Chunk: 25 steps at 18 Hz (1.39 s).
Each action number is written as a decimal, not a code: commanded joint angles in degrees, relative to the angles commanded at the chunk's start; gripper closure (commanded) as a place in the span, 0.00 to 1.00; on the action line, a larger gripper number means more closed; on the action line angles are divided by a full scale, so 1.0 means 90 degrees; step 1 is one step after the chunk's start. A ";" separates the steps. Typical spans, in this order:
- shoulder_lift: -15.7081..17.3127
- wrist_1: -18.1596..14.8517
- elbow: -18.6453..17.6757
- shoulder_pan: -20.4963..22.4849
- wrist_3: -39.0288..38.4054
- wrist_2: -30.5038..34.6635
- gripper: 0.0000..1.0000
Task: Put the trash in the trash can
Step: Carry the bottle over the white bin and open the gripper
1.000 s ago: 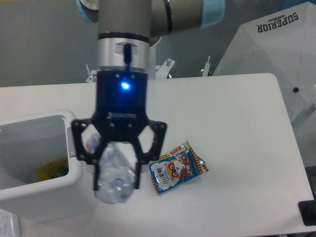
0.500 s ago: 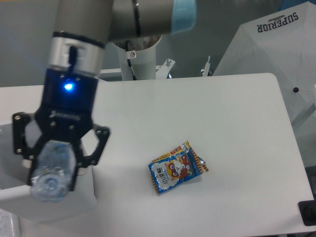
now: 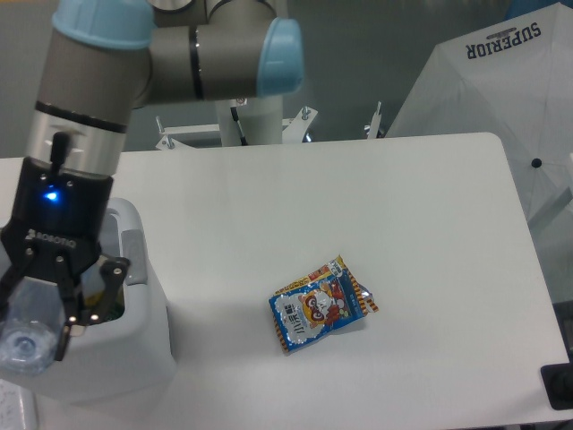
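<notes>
My gripper [image 3: 31,324] is shut on the clear plastic water bottle [image 3: 27,333], one piece of the trash, and holds it tilted over the open white trash can [image 3: 148,305] at the table's left edge. The arm hides most of the can's inside. The other piece of trash, a blue snack packet [image 3: 318,305] with a cartoon face and orange edges, lies flat on the white table, well to the right of the can and apart from the gripper.
A white umbrella-like canopy [image 3: 501,90] marked SUPERIOR stands beyond the table's right far corner. The robot's white base post [image 3: 260,112] rises behind the table's far edge. A dark object [image 3: 557,387] sits at the lower right corner.
The gripper has carried the bottle steadily leftward, from beside the can's right wall to above the can's opening. The snack packet has not moved.
</notes>
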 joint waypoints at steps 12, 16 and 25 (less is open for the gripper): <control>0.0449 0.0000 -0.0577 -0.0059 0.0010 0.0010 0.29; 0.0450 0.0000 -0.0577 -0.0059 0.0010 0.0010 0.29; 0.0430 -0.0010 -0.0587 0.0039 0.0000 0.0078 0.12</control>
